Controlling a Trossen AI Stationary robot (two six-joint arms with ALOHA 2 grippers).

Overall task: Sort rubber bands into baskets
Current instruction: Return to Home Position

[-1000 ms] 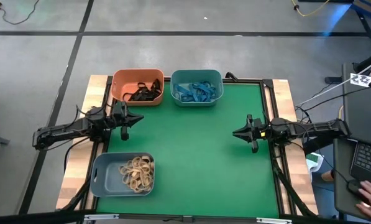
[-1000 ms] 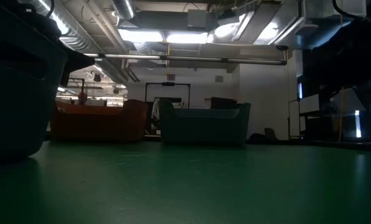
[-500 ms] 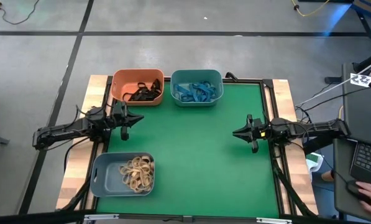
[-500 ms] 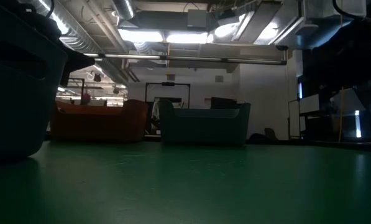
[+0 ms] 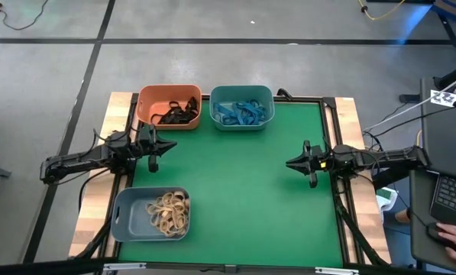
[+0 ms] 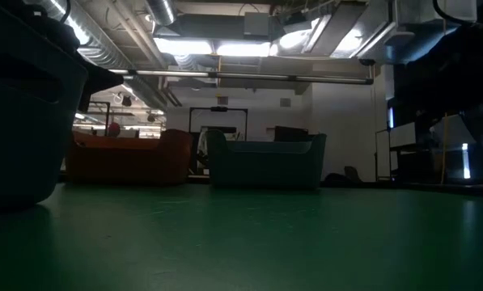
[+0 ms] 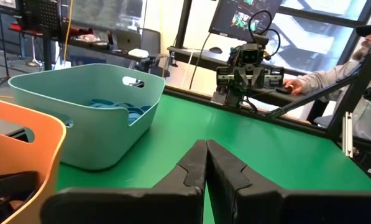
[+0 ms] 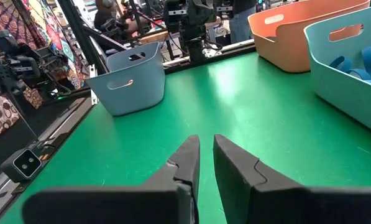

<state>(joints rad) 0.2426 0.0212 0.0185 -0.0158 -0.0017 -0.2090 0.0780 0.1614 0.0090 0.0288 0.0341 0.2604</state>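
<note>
Three baskets stand on the green mat [image 5: 243, 191]. The orange basket [image 5: 169, 87] at the far left holds black rubber bands [image 5: 178, 113]. Beside it, the teal basket [image 5: 241, 88] holds blue rubber bands [image 5: 241, 114]. The grey-blue basket [image 5: 128, 215] at the near left holds tan rubber bands [image 5: 170, 211]. My left gripper [image 5: 174, 145] hovers level at the mat's left edge, shut and empty [image 7: 206, 144]. My right gripper [image 5: 289, 163] hovers level at the right edge. Its fingers [image 8: 206, 140] stand a narrow gap apart with nothing between them.
The mat between the two grippers is bare. A black frame and wooden boards [image 5: 121, 107] border the mat. Off the table's right edge is a laptop [image 5: 445, 195], with a person's hand [image 5: 451, 238] beside it.
</note>
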